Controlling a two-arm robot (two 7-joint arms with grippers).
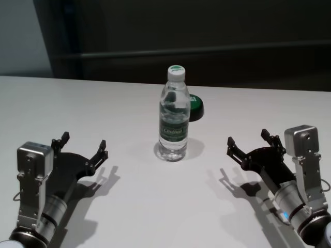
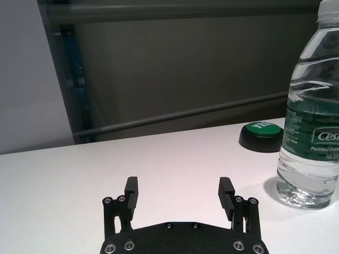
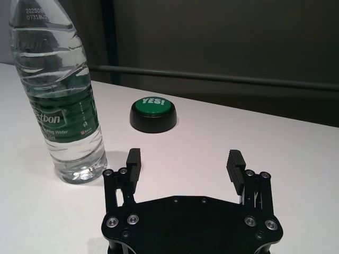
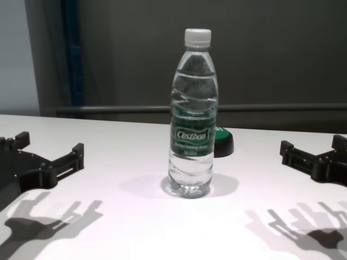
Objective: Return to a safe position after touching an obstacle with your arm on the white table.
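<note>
Left gripper (image 1: 83, 146) is held low over the white table (image 1: 129, 206), fingers spread apart and clamped on nothing, well apart from the obstacle (image 1: 173, 116). At the centre, the clear bottle is seen upright on the tabletop, filled with water nearly to its neck, white cap screwed on, green "Cestbon" label wrapped around it. Just behind it to the right, a black-and-green button (image 1: 196, 106) is partly hidden. Right gripper (image 1: 254, 143) is likewise held spread and empty.

Black button (image 3: 153, 114) with green "YES!" top; dark wall (image 1: 207, 31) behind.
</note>
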